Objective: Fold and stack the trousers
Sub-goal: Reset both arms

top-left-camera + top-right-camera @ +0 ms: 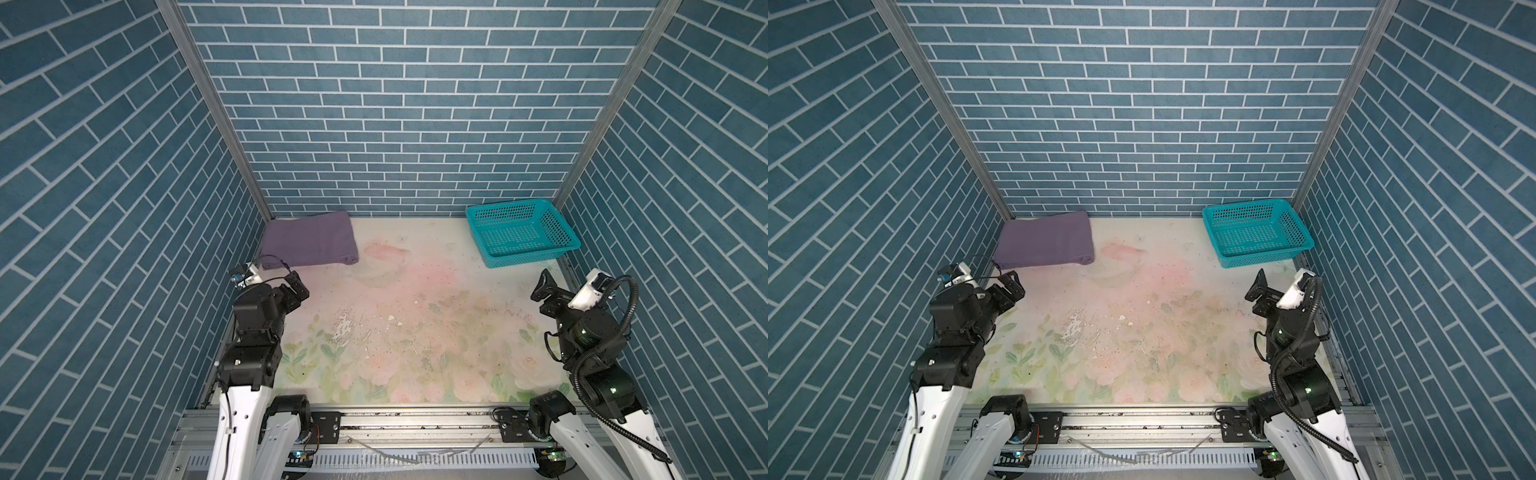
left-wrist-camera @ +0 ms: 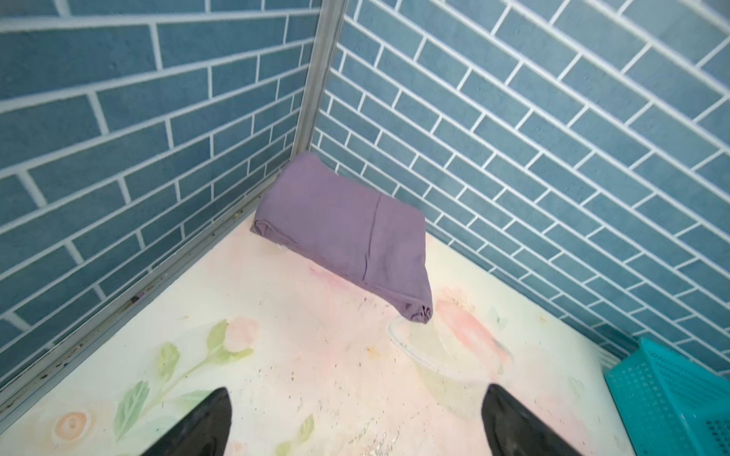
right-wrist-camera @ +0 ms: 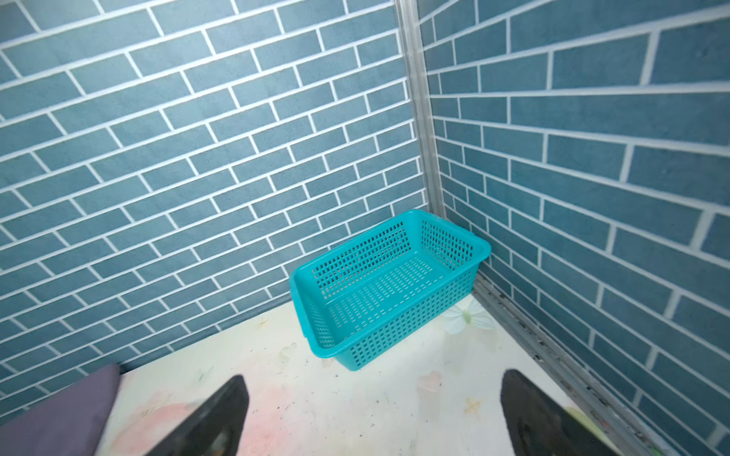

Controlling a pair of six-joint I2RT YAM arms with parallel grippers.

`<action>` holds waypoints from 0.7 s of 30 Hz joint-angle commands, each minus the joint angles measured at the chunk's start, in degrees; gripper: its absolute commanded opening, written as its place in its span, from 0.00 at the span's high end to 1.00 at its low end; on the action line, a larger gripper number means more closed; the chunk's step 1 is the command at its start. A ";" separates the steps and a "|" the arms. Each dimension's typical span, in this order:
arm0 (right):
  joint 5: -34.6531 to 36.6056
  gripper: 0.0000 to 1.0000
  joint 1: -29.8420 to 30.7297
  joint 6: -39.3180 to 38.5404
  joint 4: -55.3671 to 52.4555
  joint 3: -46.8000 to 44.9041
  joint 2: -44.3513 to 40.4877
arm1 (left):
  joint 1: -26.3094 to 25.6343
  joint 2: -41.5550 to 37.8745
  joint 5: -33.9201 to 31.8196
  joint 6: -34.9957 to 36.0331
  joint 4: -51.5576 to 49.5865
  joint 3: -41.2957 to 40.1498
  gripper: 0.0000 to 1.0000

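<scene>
The trousers lie folded into a flat muted-purple rectangle in the far left corner of the table, against both walls. The left wrist view shows their folded edges; a corner of them shows in the right wrist view. My left gripper hovers just in front of the trousers, open and holding nothing. My right gripper hangs at the right side, in front of the basket, open with only tabletop between its fingers.
A teal perforated basket, with nothing in it, stands in the far right corner. Blue brick-pattern walls close in the flowered table on three sides. A metal rail runs along the near edge.
</scene>
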 commanded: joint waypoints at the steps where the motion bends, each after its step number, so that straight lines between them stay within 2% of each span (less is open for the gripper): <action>1: 2.77 0.01 -0.13 -6.56 2.87 -1.58 -0.16 | -0.13 -4.39 -0.07 0.75 16.69 -8.97 0.01; 4: -3.24 0.01 -0.09 -11.49 4.18 -3.68 1.79 | -0.20 -7.26 0.42 0.99 23.08 -14.48 0.01; 7: -8.45 0.01 -0.14 -12.03 6.45 -6.30 3.42 | -0.13 -6.65 -2.27 3.91 19.61 -13.80 0.01; 10: -7.78 0.01 -0.12 -10.87 9.10 -8.10 5.32 | -0.13 -3.13 -2.82 9.54 14.79 -10.97 0.01; 13: -8.48 0.01 -0.11 -10.69 9.60 -9.21 6.28 | -0.13 0.31 -2.82 11.36 13.04 -8.75 0.01; 17: -7.80 0.01 -0.14 -10.77 9.75 -10.07 7.47 | -0.13 2.57 -4.36 12.00 20.48 -12.74 0.01; 21: -5.16 0.01 -0.12 -12.25 8.56 -10.58 9.54 | -0.13 6.69 -9.17 12.54 27.08 -17.45 0.01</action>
